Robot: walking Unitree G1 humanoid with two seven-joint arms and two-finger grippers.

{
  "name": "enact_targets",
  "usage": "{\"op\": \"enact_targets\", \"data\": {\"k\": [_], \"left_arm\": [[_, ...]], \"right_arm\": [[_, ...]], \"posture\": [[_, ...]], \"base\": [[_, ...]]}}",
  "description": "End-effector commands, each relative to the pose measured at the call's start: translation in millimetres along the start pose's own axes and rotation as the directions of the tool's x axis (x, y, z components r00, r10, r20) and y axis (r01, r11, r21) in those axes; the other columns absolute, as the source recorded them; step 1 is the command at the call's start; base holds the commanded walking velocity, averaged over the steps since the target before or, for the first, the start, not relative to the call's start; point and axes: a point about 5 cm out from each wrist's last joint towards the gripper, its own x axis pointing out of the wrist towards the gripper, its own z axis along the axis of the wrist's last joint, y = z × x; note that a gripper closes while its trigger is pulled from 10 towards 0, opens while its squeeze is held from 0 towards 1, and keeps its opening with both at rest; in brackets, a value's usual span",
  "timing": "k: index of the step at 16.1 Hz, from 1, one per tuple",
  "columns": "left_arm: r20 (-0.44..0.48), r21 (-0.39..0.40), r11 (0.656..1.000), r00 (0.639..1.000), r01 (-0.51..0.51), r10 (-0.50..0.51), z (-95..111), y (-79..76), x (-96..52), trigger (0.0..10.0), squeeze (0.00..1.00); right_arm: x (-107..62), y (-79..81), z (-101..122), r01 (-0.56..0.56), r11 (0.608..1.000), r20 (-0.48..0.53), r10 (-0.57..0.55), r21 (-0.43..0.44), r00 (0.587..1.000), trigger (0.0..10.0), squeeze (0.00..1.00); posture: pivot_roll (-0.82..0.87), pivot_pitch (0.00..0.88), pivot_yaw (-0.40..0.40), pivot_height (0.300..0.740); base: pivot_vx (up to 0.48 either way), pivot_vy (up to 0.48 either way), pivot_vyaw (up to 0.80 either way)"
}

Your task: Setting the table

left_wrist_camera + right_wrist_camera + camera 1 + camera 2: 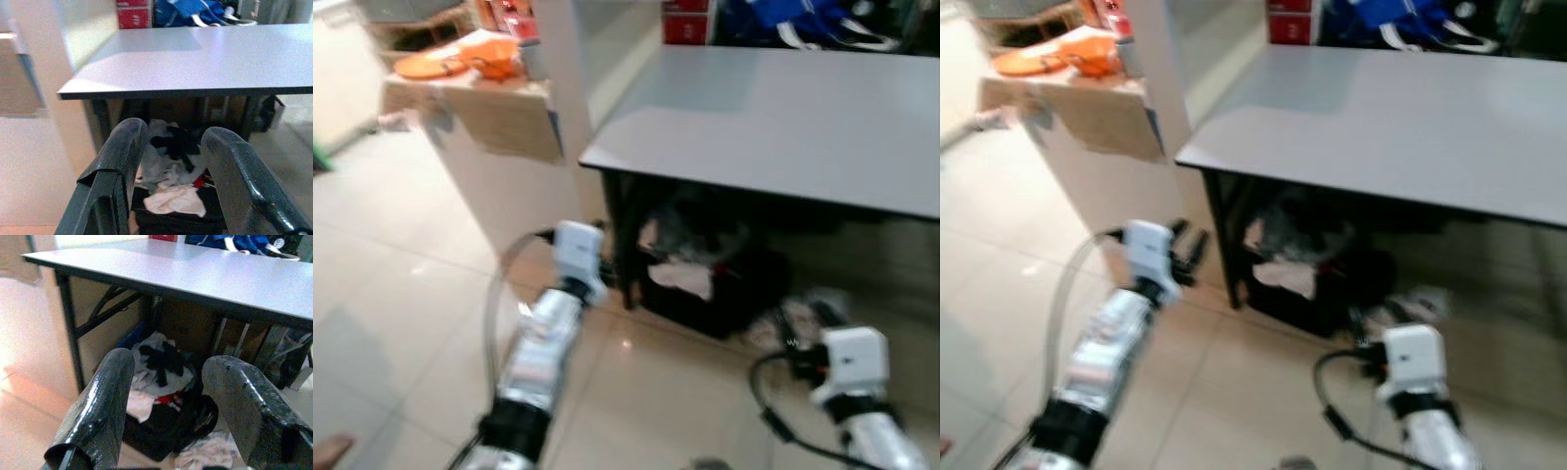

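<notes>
Evidently both pincers were carried low and empty for the approach: the left pincer and the right pincer each hung with fingers spread, grasping nothing. Ahead of and a little below them stood the bare grey rectangular desk. Beyond the left pincer, a cardboard-coloured counter held blurred orange things, possibly tableware. Pale floor tiles lay beneath.

Head cams looking fwd/down over both arms at grey table. Wrist cams peering low, past each gripper's fingers, sharing clothes bin under it.
</notes>
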Motion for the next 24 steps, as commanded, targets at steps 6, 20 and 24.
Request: {"op": "enact_targets", "data": {"k": [6, 20, 24], "left_arm": [[0.021, 0.047, 0.997, 0.998, -0.066, 0.065, 3, 24.2, -8.3, 10.0, 0.00], [-0.028, 0.082, 0.996, 0.999, -0.044, 0.046, 4, 27.5, -1.0, 10.0, 1.00], [-0.035, 0.111, 0.994, 0.999, -0.025, 0.029, 6, 30.9, 1.2, 10.0, 1.00]], "right_arm": [[11.0, -22.4, 9, 0.224, 0.963, -0.002, -0.226, 0.149, 0.974, 10.0, 0.00], [22.0, -12.4, 6, 0.223, 0.962, -0.025, -0.222, 0.160, 0.975, 10.0, 1.00], [26.1, -7.2, 6, 0.222, 0.960, -0.017, -0.222, 0.171, 0.975, 10.0, 1.00]], "posture": [[-0.12, 0.000, 0.084, 0.740], [-0.08, 0.000, 0.087, 0.740], [-0.07, 0.000, 0.105, 0.740]], "base": [[0.464, 0.000, 0.00], [0.067, 0.000, 0.00], [0.000, 0.000, 0.00]]}}
